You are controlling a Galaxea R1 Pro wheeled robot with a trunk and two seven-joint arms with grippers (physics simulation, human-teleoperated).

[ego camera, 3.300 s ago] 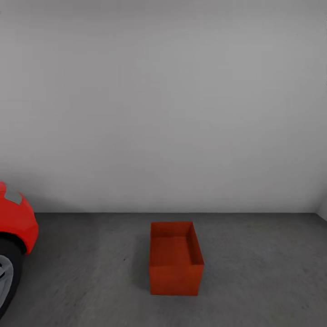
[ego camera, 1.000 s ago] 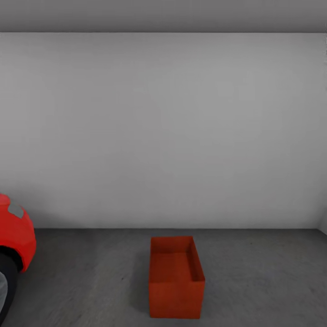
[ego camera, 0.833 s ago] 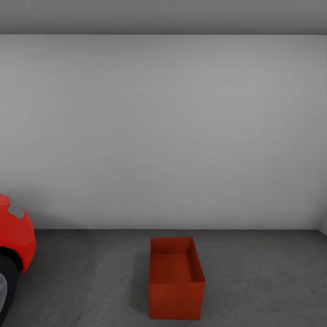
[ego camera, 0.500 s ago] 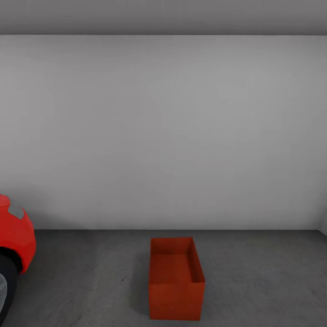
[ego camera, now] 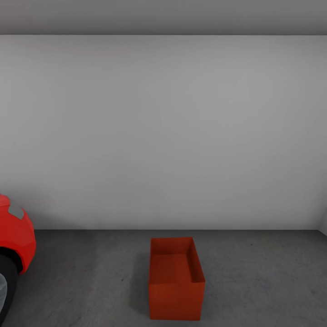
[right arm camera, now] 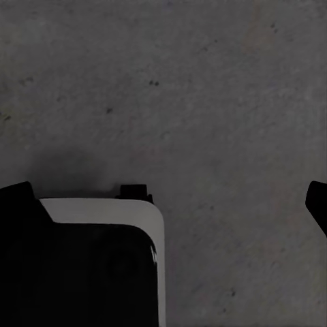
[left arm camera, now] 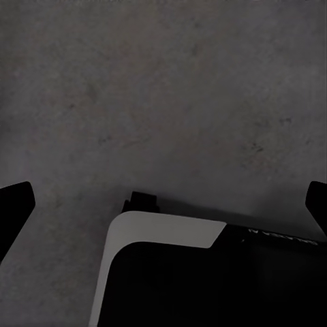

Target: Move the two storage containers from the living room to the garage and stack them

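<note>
Left wrist view: left gripper (left arm camera: 163, 204) pointed down at the floor (left arm camera: 163, 88), dark grey speckled concrete; black fingers (left arm camera: 13, 208) at the two side edges of the frame, spread wide, nothing between them. Under the gap, a white-edged black corner of the robot's base (left arm camera: 167, 235) over the concrete. Right wrist view: right gripper (right arm camera: 167, 208) likewise aimed at the floor, one black finger tip (right arm camera: 319, 204) at one edge, the other at the opposite edge by the base, jaws wide apart and holding nothing; another white-rimmed black base corner below, with its shadow on the concrete. Neither wrist view has a bin near the fingers. Head view: garage, plain white-grey wall (ego camera: 163, 131) straight ahead, grey ceiling strip above, concrete floor running to the wall foot. One orange-red bin (ego camera: 176, 278) sits on the floor low and centre in the frame, upright, long side running away from the robot, well short of the wall. Open top; inside looks empty, only its own shaded walls and bottom visible. Red car (ego camera: 14, 236) at the far left edge, nose and part of a dark wheel showing, well apart from the bin. Bare floor between robot and bin, nothing standing in the way.
</note>
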